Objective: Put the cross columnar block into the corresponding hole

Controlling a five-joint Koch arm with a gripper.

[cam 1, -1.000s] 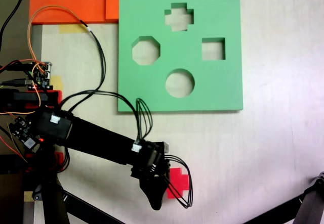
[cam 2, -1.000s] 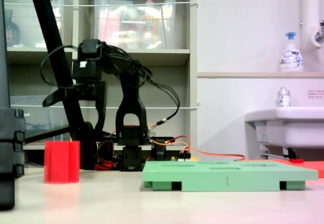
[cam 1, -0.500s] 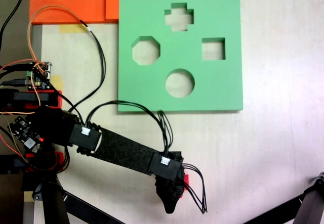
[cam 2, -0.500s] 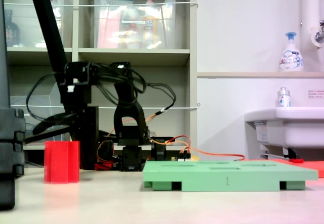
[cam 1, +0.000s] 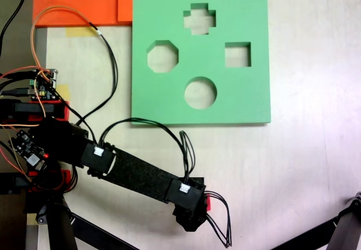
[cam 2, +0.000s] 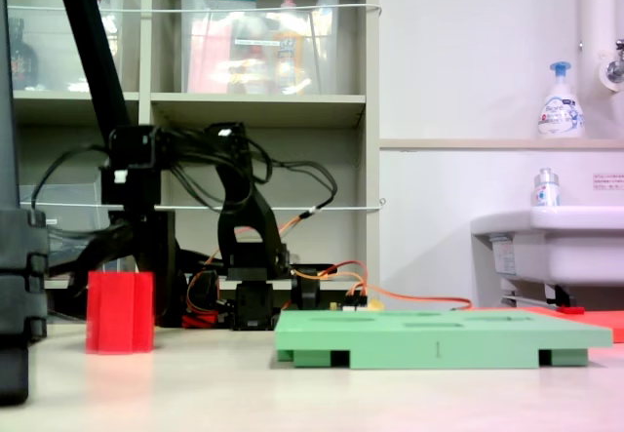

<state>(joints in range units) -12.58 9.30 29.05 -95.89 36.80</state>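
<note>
The cross columnar block (cam 2: 119,312), bright red, stands upright on the table at the second exterior view's left. In the first exterior view only a red sliver of the block (cam 1: 207,203) shows beside the wrist. My gripper (cam 1: 190,219) hangs straight over the block and covers nearly all of it. In the second exterior view the gripper (cam 2: 136,264) reaches down right at the block's top, and its fingers are hidden, so I cannot tell whether they are open or shut. The plus-shaped corresponding hole (cam 1: 199,18) lies at the far edge of the green board (cam 1: 248,92), with nothing in it.
The green board (cam 2: 439,334) also has octagonal, square and round cutouts. Orange foam sheets (cam 1: 84,1) lie at the top left. A circuit board with wires (cam 1: 42,86) sits at the arm's base. A black stand leg (cam 1: 338,227) crosses the bottom right corner.
The arm has stretched out and come down over the red block, which showed beside the gripper a second ago and is now almost fully covered. The block has not moved.
</note>
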